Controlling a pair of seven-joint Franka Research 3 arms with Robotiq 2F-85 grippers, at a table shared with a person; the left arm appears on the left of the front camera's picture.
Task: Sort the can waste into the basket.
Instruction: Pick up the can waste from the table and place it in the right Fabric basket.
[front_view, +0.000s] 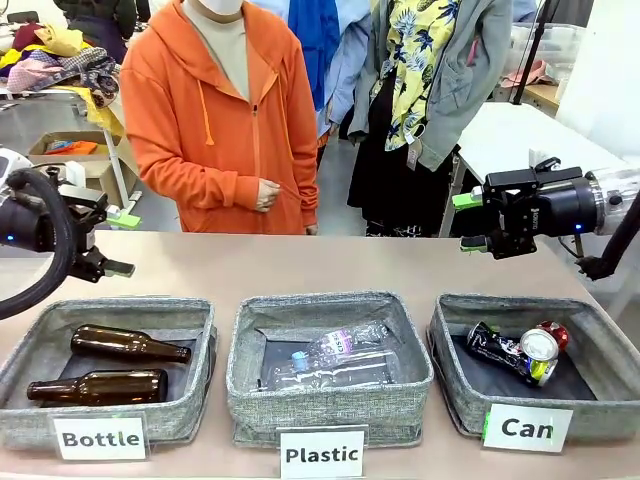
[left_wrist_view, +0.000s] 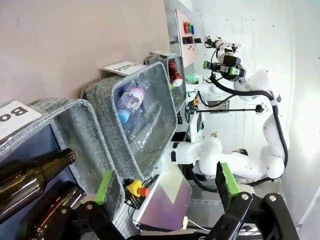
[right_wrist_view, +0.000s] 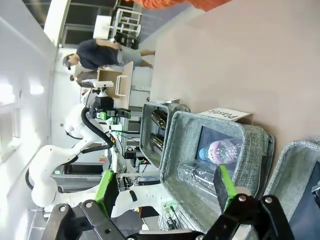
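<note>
on the tan surface (front_view: 330, 265) i see the grey woven basket labelled "can" (front_view: 601, 330) at my right, holding the black crushed can (front_view: 492, 349) and red crushed can with silver top (front_view: 544, 343), touching. above it my right hand (front_view: 468, 222) hangs wide, empty. my left hand (left_wrist_view: 165, 182) is wide, empty too.

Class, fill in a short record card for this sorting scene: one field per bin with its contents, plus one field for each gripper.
Grey woven bin labelled "Can": black crushed can, red crushed can with silver top
Grey woven bin labelled "Plastic": clear plastic bottles
Grey woven bin labelled "Bottle": two brown glass bottles
Left gripper: open, holding nothing
Right gripper: open, holding nothing, raised behind the "Can" bin
Sorting state: both cans in their bin
</note>
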